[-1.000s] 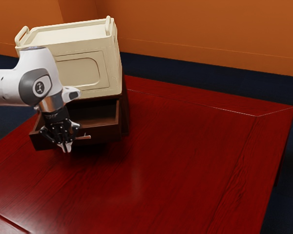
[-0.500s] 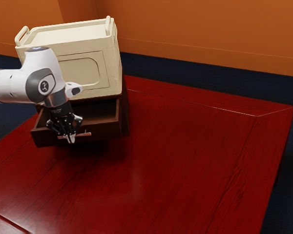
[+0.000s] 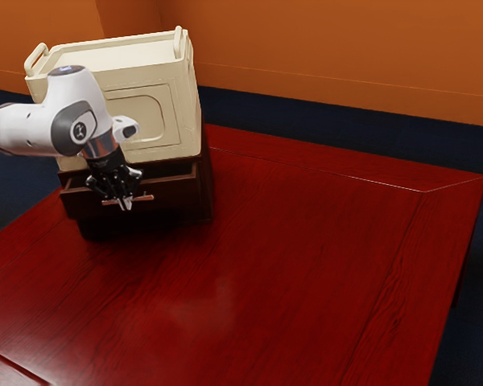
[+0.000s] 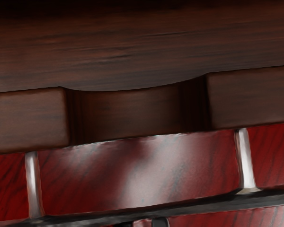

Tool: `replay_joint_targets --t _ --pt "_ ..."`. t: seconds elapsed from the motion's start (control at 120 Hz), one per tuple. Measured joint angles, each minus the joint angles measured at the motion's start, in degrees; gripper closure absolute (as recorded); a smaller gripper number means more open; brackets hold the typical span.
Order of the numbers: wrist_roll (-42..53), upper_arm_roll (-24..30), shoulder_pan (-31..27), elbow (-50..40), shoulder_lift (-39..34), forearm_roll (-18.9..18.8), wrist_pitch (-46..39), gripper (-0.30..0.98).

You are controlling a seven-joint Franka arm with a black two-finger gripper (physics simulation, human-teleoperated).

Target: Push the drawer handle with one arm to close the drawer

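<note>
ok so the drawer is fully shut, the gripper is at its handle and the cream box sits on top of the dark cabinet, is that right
Not quite: the drawer is partly open; the exterior view shows its dark inside behind the front. The gripper is at its handle and the cream box sits on top of the dark cabinet.

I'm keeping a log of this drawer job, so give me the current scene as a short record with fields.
drawer: partly open
handle: slim bar on two short posts, across the drawer's front
pincer: pointing down, at the handle
cabinet: dark brown wood, standing on the table
on cabinet: cream box with two raised grips on top
table: glossy red wood
background: orange wall, dark blue floor
task status: not finished; drawer still to be closed
</note>
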State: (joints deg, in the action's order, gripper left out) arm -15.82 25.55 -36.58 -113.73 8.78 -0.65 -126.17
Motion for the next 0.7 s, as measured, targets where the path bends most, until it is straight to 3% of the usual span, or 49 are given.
replay_joint_targets --t 0.308,0.517,0.7 --pt "-0.33 -1.4 -0.04 6.32 6.6 -3.9 -3.53 0.73" --pt "1.43 -1.66 0.27 4.76 6.52 -5.03 -4.99 0.72" --pt "-0.71 1.44 2.58 -5.42 -3.24 0.99 -1.05 0.63"
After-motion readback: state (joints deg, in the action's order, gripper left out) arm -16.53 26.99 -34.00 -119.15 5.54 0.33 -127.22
